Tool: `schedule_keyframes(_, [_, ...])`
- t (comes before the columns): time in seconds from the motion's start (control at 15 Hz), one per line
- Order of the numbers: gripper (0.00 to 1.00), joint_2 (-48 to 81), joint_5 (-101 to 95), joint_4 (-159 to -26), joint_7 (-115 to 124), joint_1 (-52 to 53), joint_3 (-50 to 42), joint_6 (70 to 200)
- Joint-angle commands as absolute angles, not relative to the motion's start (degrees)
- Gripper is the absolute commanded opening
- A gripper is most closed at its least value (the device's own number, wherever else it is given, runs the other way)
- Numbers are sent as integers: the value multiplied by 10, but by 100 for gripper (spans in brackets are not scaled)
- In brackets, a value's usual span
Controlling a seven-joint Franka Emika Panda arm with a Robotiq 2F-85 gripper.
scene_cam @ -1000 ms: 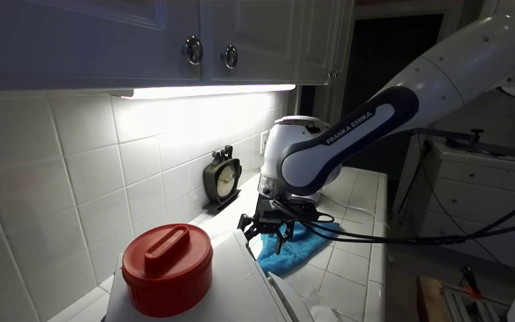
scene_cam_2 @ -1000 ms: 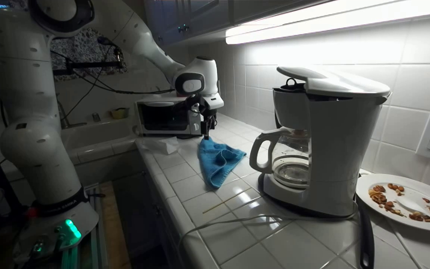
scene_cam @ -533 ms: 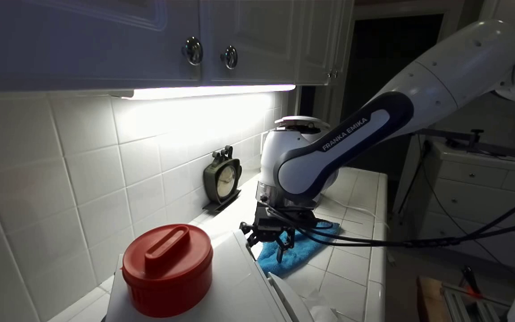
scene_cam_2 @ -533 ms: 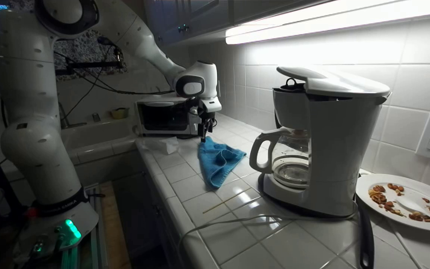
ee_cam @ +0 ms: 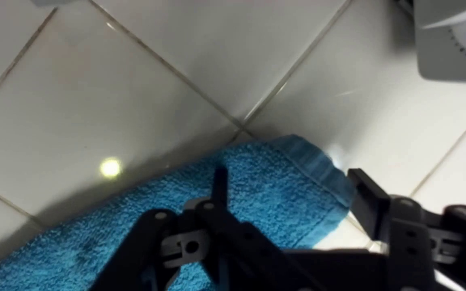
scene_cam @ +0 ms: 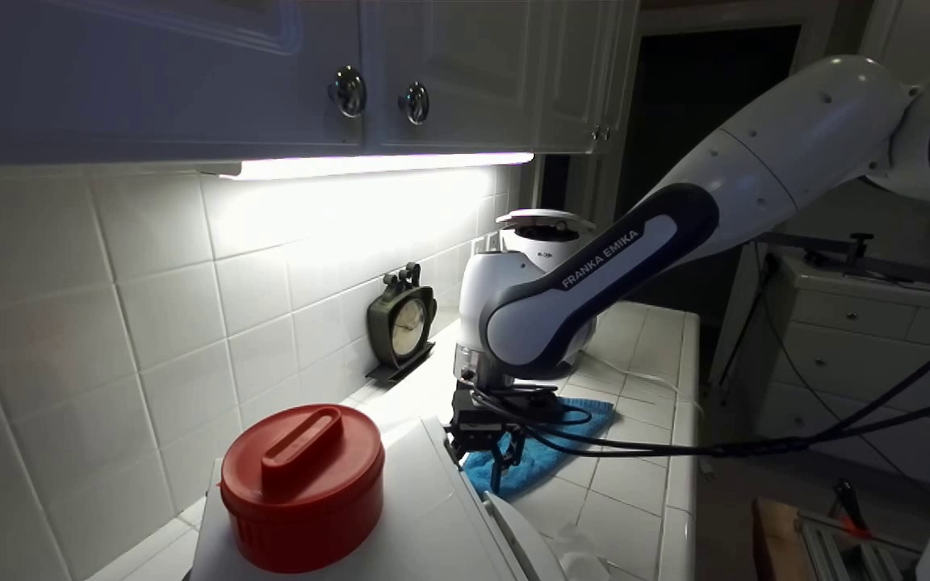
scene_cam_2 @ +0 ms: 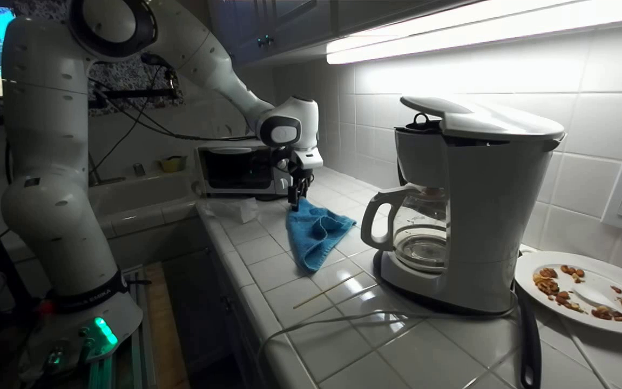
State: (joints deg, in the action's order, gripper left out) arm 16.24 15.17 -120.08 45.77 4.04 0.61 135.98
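Blue terry towel (ee_cam: 107,238), lying rumpled on the white-tiled worktop (scene_cam_2: 257,249), with one end near the oven (scene_cam_2: 238,170). The gripper (ee_cam: 288,182) points down over that end, its jaws wide apart: in the wrist view one finger (ee_cam: 220,190) is above the pile and the other by the hemmed edge. Whether either touches the towel cannot be told. In an exterior view, a lidded red tub (scene_cam: 299,516) stands on top of the oven, and a green-cased dial (scene_cam: 410,324) stands by the tiled wall (scene_cam: 174,363), below a lit lamp (scene_cam: 384,165). In an exterior view, a crumpled white sheet (scene_cam_2: 243,209), paper or plastic, lies just in front of the oven; a thin stick (scene_cam_2: 322,294) lies between the towel and a pale cord (scene_cam_2: 338,319). The coffee maker (scene_cam_2: 484,227), lid tipped up and glass pot (scene_cam_2: 421,246) in place, stands apart from the towel, by the wall. Beside it, a plate (scene_cam_2: 608,266) bears nuts (scene_cam_2: 546,283) and a spoon (scene_cam_2: 593,295).
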Motion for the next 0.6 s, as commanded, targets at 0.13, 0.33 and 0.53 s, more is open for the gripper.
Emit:
schedule_keyframes(0.13, [31,175,152,-1175,459,41,2,1329])
schedule_keyframes(0.33, [11,152,143,-1193,450,40,-2,1339])
schedule_keyframes(0.53, [0,123,130,-1215,445,41,-9,1354])
